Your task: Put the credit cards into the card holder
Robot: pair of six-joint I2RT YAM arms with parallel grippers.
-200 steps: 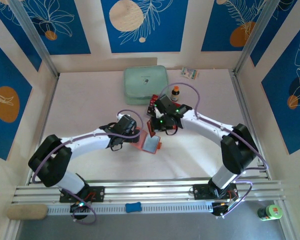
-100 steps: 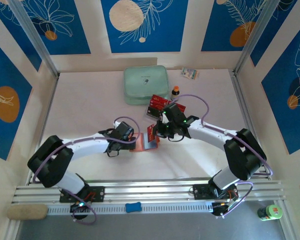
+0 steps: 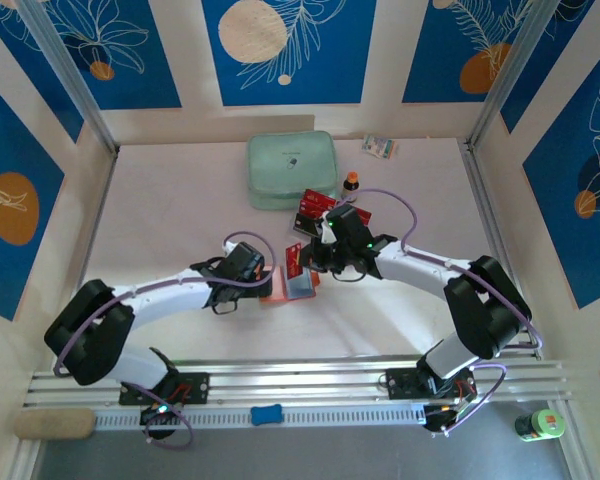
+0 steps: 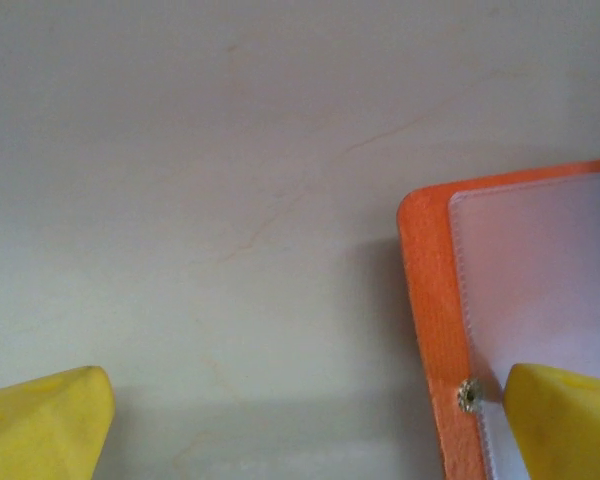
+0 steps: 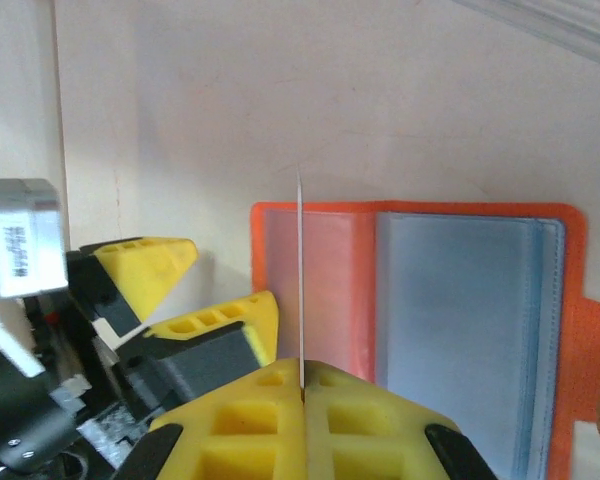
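The card holder (image 5: 460, 320) is lying open on the tabletop (image 3: 180, 200), and the right jaws are pinching shut on one red card (image 5: 300, 270), holding it upright and edge-on just above the holder's right, bluish leaf. To my eye, the danger is that the thin edge is not lining up with a pocket mouth. It could land on the clear plastic and skate across it, or the card could bow and twist out of so narrow a pinch. The holder could also slide, because the left jaws are standing wide and gripping nothing. One yellow fingertip (image 4: 565, 420) is sitting over the holder's left edge by the little stud and the other is off the holder, over bare tabletop. Whether that fingertip is actually pressing down, I cannot tell. The right arm (image 3: 410, 262) is reaching in low from the holder's right with its wrist tipped downward. The left arm (image 3: 170, 290) is stretching in nearly flat from the holder's left. The other credit cards (image 3: 317, 204) are lying in a pile just beyond the holder.
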